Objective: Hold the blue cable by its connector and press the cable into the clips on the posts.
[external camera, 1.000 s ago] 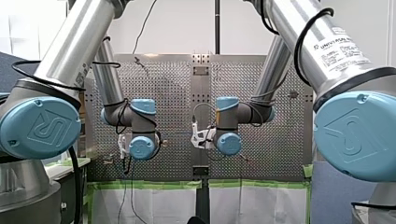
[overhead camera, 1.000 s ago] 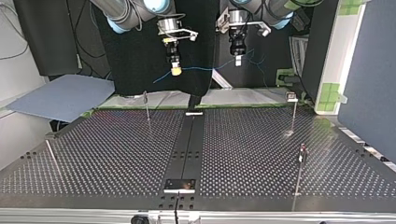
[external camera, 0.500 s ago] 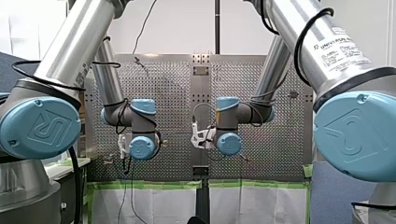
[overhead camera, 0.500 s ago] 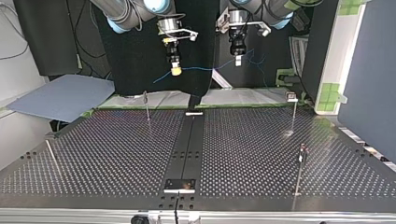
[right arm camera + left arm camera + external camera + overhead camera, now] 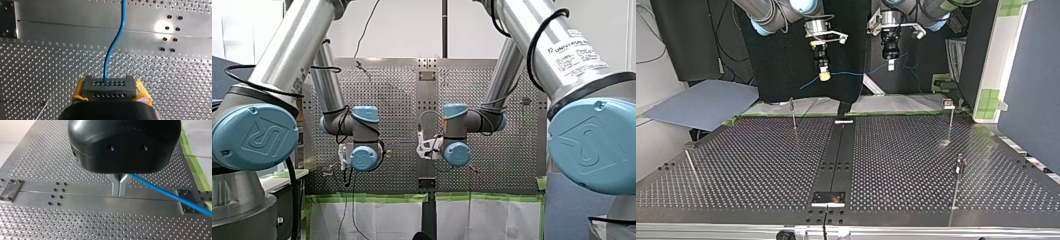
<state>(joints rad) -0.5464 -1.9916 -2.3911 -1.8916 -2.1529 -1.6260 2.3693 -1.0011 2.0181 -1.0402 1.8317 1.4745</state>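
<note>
connector [image 5: 110,86] of blue cable [image 5: 113,45] half hidden between right fingers [image 5: 78,93]

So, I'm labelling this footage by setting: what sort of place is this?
Probably a robotics lab or test cell: my left arm and my right arm, both industrial, reach over a perforated metal table fitted with thin posts, and green tape marks its edge.

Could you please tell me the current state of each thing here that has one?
Right gripper: shut on the connector.
Left gripper: shut on the blue cable.
Connector: held, cable attached.
Blue cable: strung between the grippers, off the posts.
Posts: standing, holding no cable.
</note>
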